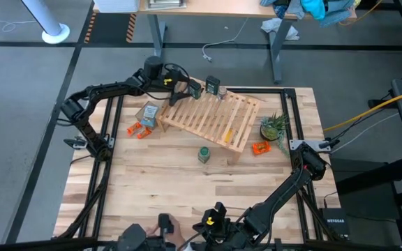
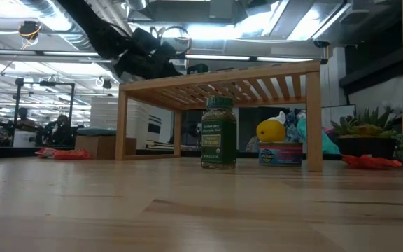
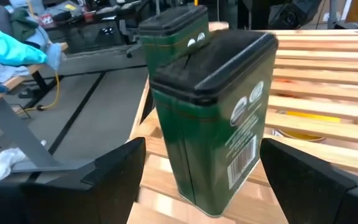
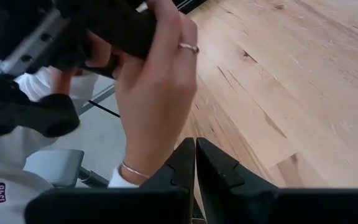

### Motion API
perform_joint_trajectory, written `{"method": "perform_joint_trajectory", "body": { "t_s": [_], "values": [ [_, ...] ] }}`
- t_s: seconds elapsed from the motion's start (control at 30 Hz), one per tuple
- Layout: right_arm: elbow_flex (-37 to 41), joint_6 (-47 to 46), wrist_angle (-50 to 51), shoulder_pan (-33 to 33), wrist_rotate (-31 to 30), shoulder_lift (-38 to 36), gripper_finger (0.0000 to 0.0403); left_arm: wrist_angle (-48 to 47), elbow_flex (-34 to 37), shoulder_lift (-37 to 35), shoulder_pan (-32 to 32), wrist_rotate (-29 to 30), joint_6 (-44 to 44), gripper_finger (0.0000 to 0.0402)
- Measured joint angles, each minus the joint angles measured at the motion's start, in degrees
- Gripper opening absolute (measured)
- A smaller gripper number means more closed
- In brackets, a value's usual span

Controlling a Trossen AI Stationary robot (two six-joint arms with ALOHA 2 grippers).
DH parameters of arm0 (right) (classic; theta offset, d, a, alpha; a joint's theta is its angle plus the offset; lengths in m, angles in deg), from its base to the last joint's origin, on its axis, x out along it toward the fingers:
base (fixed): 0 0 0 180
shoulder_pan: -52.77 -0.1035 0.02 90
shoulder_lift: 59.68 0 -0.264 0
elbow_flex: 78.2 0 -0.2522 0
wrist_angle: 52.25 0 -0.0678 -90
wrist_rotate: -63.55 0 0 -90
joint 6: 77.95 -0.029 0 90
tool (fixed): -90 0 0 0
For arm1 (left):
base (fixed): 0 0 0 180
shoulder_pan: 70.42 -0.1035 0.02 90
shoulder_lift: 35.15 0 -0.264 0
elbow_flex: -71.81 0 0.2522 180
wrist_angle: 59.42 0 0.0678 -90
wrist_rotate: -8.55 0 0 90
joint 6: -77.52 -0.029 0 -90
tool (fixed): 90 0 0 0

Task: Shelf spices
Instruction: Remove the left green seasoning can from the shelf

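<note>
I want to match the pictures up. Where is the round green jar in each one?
High view: green jar on the tabletop, just in front of the shelf.
Low view: the jar at centre, in front of the shelf.
Left wrist view: not in it.
Right wrist view: not in it.
Shared landmark: the shelf.

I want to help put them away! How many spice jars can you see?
3. A front dark jar and a rear dark jar stand at the shelf's far end. A round green jar stands on the table beside the shelf. Others may be hidden.
</note>
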Motion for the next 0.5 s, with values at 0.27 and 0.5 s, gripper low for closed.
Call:
{"method": "perform_joint_trajectory", "body": {
  "t_s": [0.27,0.5],
  "values": [
    [0.0,0.0,0.0,0.0,0.0,0.0,0.0021,1.59,0.0,0.86,0.55,-0.14,-0.43,0.0311],
    [0.0,0.0,-0.01,0.0,0.0,0.02,0.0021,1.45,0.0,0.86,1.49,-1.71,-0.2,0.0283]
  ]
}}
